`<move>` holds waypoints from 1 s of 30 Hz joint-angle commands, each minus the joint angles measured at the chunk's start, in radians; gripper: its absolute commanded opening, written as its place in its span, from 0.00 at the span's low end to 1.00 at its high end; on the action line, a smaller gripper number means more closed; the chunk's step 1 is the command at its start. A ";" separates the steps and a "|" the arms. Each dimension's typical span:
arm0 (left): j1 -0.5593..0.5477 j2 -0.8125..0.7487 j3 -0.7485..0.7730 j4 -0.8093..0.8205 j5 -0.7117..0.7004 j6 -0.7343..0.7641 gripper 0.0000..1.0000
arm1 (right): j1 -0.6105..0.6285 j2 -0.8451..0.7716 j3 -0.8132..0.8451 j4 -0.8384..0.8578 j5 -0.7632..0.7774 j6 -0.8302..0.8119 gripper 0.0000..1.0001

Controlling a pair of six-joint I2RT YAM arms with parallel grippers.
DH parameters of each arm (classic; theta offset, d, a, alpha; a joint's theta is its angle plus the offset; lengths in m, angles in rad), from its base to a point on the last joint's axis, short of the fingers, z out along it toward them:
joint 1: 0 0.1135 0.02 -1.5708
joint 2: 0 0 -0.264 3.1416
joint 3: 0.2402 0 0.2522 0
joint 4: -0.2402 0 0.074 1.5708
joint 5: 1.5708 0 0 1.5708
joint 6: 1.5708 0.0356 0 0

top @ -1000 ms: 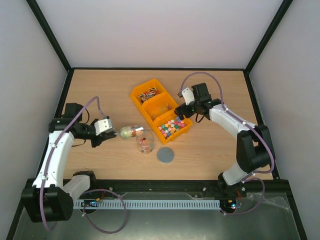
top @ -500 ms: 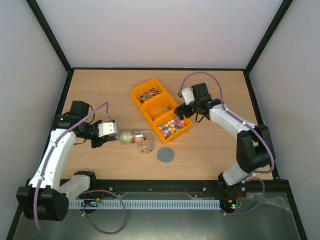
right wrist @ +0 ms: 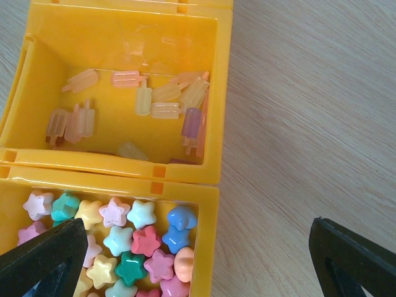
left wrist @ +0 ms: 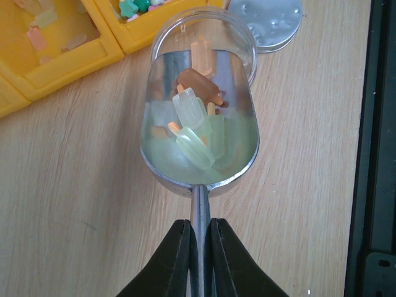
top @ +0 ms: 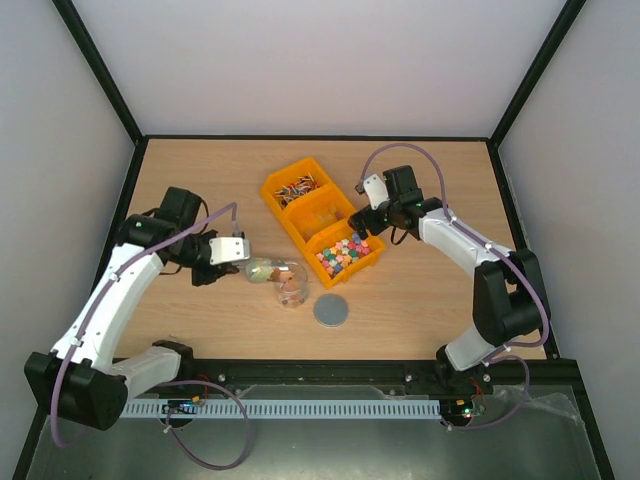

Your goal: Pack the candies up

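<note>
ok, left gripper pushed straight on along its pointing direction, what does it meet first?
Likely the clear plastic cup: the silver metal scoop that the left gripper holds overlaps its rim. Depth unclear.

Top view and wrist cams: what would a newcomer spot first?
The orange three-compartment bin mid-table, its near compartment packed with pastel star candies. Then the silver scoop, loaded with popsicle-shaped candies, its handle pinched by the left gripper, its lip over the clear cup. The right gripper hangs open at that compartment's edge.
</note>
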 commanded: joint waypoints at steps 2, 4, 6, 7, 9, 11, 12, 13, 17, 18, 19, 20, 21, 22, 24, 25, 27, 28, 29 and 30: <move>-0.028 0.016 0.060 -0.035 -0.071 -0.030 0.02 | 0.004 -0.024 -0.009 0.020 -0.018 0.009 0.99; -0.036 0.024 0.073 -0.044 -0.089 -0.034 0.02 | 0.004 -0.023 -0.011 0.024 -0.021 0.012 0.99; -0.043 0.029 0.084 -0.051 -0.102 -0.040 0.02 | 0.004 -0.021 -0.011 0.030 -0.027 0.016 0.99; -0.045 0.031 0.089 -0.054 -0.108 -0.042 0.02 | 0.004 -0.021 -0.012 0.033 -0.028 0.019 0.99; -0.057 0.035 0.097 -0.056 -0.126 -0.050 0.02 | 0.004 -0.019 -0.009 0.037 -0.031 0.025 0.98; -0.065 0.038 0.106 -0.061 -0.135 -0.051 0.02 | 0.004 -0.020 -0.009 0.041 -0.033 0.033 0.99; -0.068 0.039 0.110 -0.063 -0.138 -0.049 0.02 | 0.004 -0.021 -0.010 0.044 -0.035 0.036 0.99; -0.071 0.040 0.113 -0.065 -0.141 -0.046 0.02 | 0.004 -0.024 -0.010 0.049 -0.036 0.039 0.99; -0.089 0.045 0.123 -0.066 -0.146 -0.048 0.02 | 0.004 -0.038 -0.007 0.064 -0.036 0.058 0.98; -0.096 0.045 0.124 -0.064 -0.149 -0.051 0.02 | 0.004 -0.041 -0.008 0.068 -0.037 0.061 0.98; -0.102 0.046 0.125 -0.063 -0.152 -0.054 0.02 | 0.004 -0.043 -0.007 0.070 -0.037 0.064 0.99; -0.107 0.047 0.125 -0.062 -0.156 -0.056 0.02 | 0.004 -0.048 -0.009 0.071 -0.037 0.067 0.98; -0.111 0.045 0.126 -0.063 -0.158 -0.057 0.02 | 0.004 -0.051 -0.010 0.072 -0.037 0.067 0.99; -0.115 0.044 0.127 -0.063 -0.160 -0.058 0.02 | 0.004 -0.054 -0.011 0.073 -0.037 0.069 0.99; -0.119 0.041 0.127 -0.061 -0.165 -0.057 0.02 | 0.004 -0.063 -0.015 0.076 -0.036 0.070 0.99; -0.120 0.038 0.127 -0.060 -0.164 -0.056 0.02 | 0.004 -0.068 -0.018 0.078 -0.035 0.070 0.99; -0.124 0.035 0.126 -0.056 -0.164 -0.054 0.02 | 0.004 -0.077 -0.026 0.080 -0.036 0.069 0.99; -0.125 0.034 0.127 -0.055 -0.162 -0.054 0.02 | 0.004 -0.080 -0.028 0.081 -0.036 0.069 0.99; -0.126 0.033 0.129 -0.054 -0.161 -0.056 0.02 | 0.004 -0.086 -0.032 0.084 -0.036 0.071 0.99; -0.127 0.031 0.132 -0.054 -0.157 -0.058 0.02 | 0.004 -0.092 -0.034 0.087 -0.037 0.073 0.99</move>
